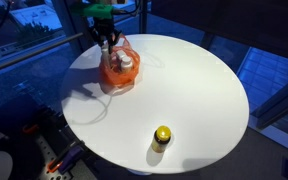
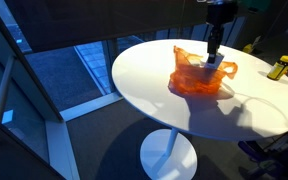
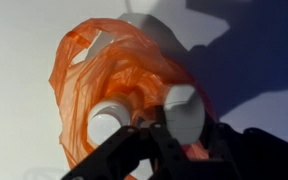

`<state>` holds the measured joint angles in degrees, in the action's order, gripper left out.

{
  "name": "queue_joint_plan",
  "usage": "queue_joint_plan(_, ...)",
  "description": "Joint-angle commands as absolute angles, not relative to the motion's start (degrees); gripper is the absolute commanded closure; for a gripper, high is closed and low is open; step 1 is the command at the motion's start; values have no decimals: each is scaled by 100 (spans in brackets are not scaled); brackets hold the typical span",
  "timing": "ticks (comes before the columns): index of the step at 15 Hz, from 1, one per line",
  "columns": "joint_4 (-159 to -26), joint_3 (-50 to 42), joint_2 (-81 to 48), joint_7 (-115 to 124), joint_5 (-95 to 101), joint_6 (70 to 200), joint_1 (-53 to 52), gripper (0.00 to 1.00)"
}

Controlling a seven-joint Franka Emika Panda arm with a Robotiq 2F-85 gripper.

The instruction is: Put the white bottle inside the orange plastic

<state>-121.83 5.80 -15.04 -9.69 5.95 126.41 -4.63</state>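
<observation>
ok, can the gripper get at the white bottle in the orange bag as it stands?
Probably yes. The gripper hangs right above the orange bag, the bag's mouth gapes upward, and the white bottle shows uncovered inside. Loose folds of plastic around it might catch a finger.

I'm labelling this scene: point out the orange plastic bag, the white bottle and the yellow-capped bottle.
orange plastic bag (image 2: 191, 82), in an exterior view, on its crumpled side.
white bottle (image 1: 127, 62), in an exterior view, on its top inside the bag.
yellow-capped bottle (image 1: 162, 132), in an exterior view, on its cap.
</observation>
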Motion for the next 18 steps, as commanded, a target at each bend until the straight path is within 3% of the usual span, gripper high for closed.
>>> queue_joint_plan(1, -11951, 619, -1752, -1122, 559, 12700, -478, 90)
queue_joint_plan(13, -11614, 530, -2269, -999, 689, 13029, -500, 88)
queue_joint_plan(14, -11603, 531, -2285, -1019, 673, 13009, -491, 66)
queue_joint_plan(16, -11594, 531, -2303, -1037, 659, 12985, -482, 60)
queue_joint_plan(17, -11593, 526, -2302, -1032, 668, 12974, -484, 38)
queue_joint_plan(18, -11589, 524, -2298, -1031, 666, 12958, -483, 35)
